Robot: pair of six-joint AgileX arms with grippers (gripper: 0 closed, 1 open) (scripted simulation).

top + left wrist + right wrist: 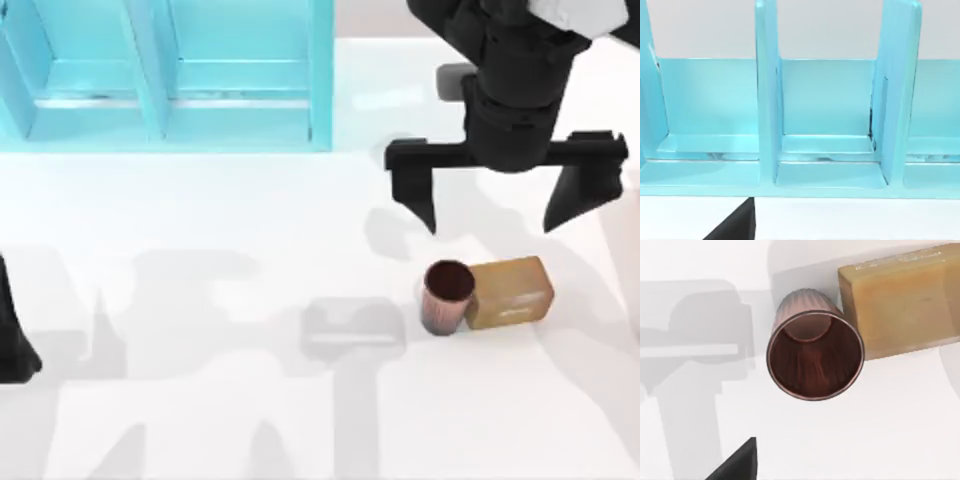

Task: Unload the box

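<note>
The light-blue box (320,70) stands at the table's far left, split by upright dividers; the left wrist view looks into the box (767,100), and the compartments in sight hold nothing. On the table at the right stands an upright dark red-brown cup (447,296), touching a tan block (510,292) on its right. My right gripper (490,225) hangs open just beyond them, holding nothing. Its wrist view looks down into the cup (815,357) with the block (905,300) beside it. My left gripper (12,340) is parked at the left edge.
The white table stretches bare between the box and the cup. The arms cast grey shadows (350,330) across its middle.
</note>
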